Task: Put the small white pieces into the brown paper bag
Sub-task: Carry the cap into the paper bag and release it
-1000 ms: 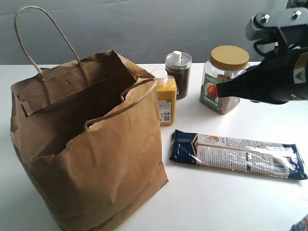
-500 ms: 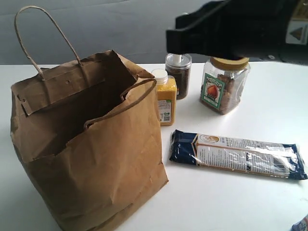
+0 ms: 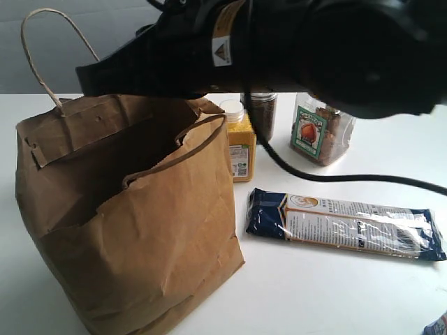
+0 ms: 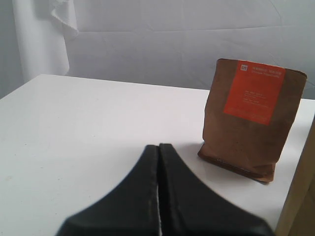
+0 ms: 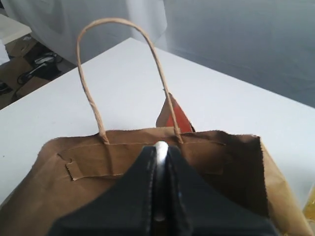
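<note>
The brown paper bag (image 3: 140, 230) stands open at the left of the table, one loop handle up. My right gripper (image 3: 82, 72) reaches across from the right and hangs over the bag's mouth. It is shut on one small white piece (image 5: 161, 145), which shows between the black fingertips of the right gripper (image 5: 161, 148) above the bag's far rim (image 5: 88, 160). No other white pieces show. My left gripper (image 4: 158, 147) is shut and empty, well above the table beside the bag's edge (image 4: 301, 196).
A brown pouch (image 4: 251, 118) with an orange label stands behind the bag. Right of the bag are a yellow bottle (image 3: 241, 143), a dark jar (image 3: 264, 115), a clear jar (image 3: 318, 136) and a flat blue packet (image 3: 346, 223).
My right arm has swung left from the table's right side, past the jars, until its gripper hangs over the bag's mouth. The arm now hides the jar tops.
</note>
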Controlling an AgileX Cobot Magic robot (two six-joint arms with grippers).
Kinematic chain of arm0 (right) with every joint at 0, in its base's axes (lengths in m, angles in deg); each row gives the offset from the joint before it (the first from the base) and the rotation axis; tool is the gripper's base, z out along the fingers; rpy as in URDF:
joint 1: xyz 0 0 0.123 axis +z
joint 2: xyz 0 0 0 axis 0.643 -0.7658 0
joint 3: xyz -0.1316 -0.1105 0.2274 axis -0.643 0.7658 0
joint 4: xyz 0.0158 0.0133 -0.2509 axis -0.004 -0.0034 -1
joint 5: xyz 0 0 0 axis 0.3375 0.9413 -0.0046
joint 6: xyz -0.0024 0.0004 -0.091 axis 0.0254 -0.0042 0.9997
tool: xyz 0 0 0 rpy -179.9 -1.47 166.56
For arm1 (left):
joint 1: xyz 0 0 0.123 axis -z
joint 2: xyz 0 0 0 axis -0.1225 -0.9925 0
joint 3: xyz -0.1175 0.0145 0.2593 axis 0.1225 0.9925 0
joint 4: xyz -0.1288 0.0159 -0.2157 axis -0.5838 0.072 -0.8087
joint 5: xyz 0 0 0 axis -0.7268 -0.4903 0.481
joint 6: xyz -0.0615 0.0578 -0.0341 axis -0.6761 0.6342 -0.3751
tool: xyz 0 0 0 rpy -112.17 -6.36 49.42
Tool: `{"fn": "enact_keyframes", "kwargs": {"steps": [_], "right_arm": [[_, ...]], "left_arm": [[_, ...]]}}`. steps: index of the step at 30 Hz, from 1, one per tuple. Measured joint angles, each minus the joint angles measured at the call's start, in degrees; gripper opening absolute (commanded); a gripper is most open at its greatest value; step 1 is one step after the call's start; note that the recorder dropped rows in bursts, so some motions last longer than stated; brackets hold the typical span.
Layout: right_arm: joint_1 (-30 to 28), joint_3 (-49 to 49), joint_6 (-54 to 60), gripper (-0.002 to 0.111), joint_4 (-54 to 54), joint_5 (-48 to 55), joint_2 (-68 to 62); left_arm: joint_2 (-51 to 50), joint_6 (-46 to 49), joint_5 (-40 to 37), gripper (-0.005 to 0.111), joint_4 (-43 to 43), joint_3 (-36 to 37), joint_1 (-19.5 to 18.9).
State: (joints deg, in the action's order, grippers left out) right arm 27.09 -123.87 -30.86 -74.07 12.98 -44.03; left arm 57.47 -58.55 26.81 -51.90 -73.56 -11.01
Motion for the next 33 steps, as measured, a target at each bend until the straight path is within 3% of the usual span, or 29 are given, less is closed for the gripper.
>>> {"fn": "enact_keyframes", "kwargs": {"steps": [4, 8, 17, 22, 33], "right_arm": [[0.9, -2.0, 0.0, 0.038, 1.4, 1.6, -2.2], [1.4, -2.5, 0.0, 0.055, 2.1, 2.4, -2.5], [1.4, -2.4, 0.0, 0.055, 2.5, 3.1, -2.5], [1.4, -2.4, 0.9, 0.069, 2.9, 4.7, -2.5], [0.9, -2.6, 1.2, 0.065, 3.3, 7.1, -1.4]], "left_arm": [[0.0, 0.0, 0.0, 0.0, 0.0, 0.0, 0.0], [0.0, 0.0, 0.0, 0.0, 0.0, 0.0, 0.0], [0.0, 0.0, 0.0, 0.0, 0.0, 0.0, 0.0], [0.0, 0.0, 0.0, 0.0, 0.0, 0.0, 0.0], [0.0, 0.0, 0.0, 0.0, 0.0, 0.0, 0.0]]}}
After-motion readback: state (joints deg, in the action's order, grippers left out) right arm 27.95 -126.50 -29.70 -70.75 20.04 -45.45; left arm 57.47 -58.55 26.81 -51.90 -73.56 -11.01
